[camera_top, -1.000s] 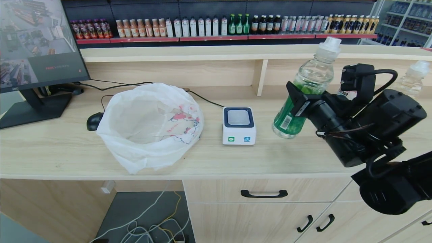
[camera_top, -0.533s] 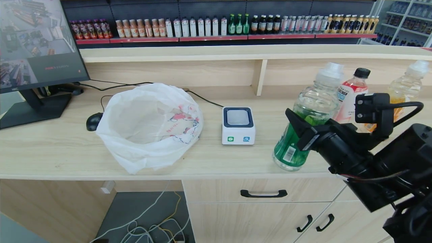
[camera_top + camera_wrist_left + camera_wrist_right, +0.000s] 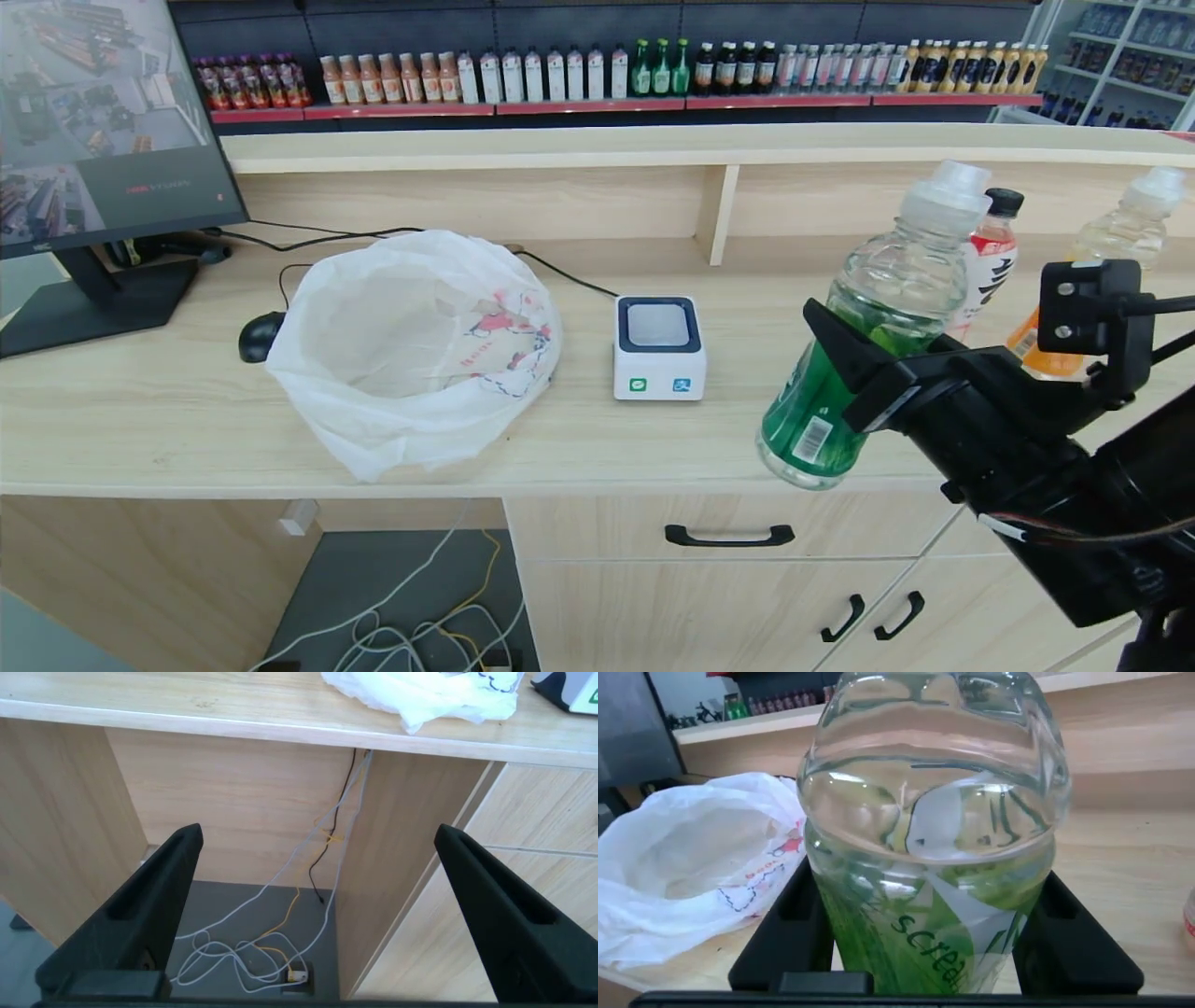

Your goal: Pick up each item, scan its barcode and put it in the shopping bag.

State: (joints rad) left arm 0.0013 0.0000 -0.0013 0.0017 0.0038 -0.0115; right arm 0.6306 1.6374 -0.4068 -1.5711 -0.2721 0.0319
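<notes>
My right gripper [image 3: 864, 378] is shut on a clear water bottle with a green label [image 3: 864, 345] and a white cap, held tilted above the counter's front right edge, barcode facing forward-left. In the right wrist view the bottle [image 3: 934, 859] sits between the black fingers [image 3: 780, 929]. The white barcode scanner [image 3: 659, 347] stands at the counter's middle, to the bottle's left. The white shopping bag [image 3: 415, 341] stands open left of the scanner. My left gripper [image 3: 318, 915] is open, hanging below the counter's edge, with the bag's lower part [image 3: 420, 695] above it.
A red-labelled bottle [image 3: 985, 257] and an orange-labelled bottle [image 3: 1116, 243] stand at the back right. A monitor [image 3: 93, 121], a black mouse [image 3: 260, 334] and cables lie at the left. Drawers with black handles [image 3: 729, 536] sit under the counter [image 3: 607, 439].
My right gripper has carried the green-label bottle toward the counter's front edge, a little to the right. The two bottles behind it have come into sight. The left arm stays put.
</notes>
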